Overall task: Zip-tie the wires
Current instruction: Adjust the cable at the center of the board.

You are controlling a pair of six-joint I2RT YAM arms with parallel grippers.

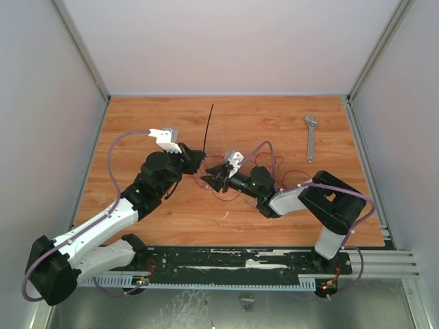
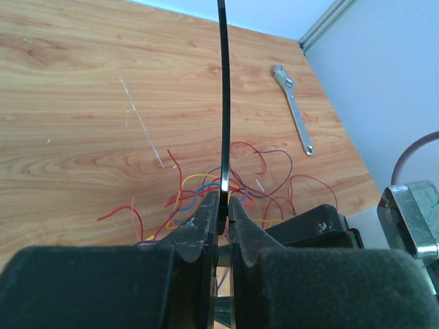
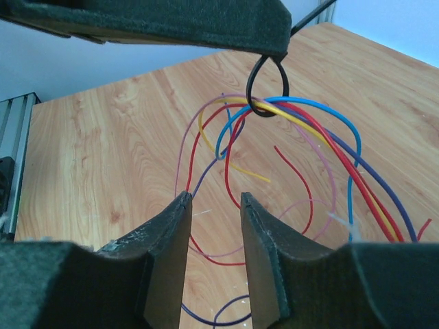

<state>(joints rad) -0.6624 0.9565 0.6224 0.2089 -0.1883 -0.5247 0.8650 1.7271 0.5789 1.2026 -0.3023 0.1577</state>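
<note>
Your left pincer is pressed together on the zip tie, and the black strip rises straight out from between its tips. Your right pincer is slightly spread and grips nothing. Just above and beyond its tips, the zip tie's loop rings the wires, which droop from it toward the bench.

Mid-desk, the wires lie between the left gripper and the right gripper. The zip tie runs from the left gripper toward the far edge. A wrench lies near the far right corner.
</note>
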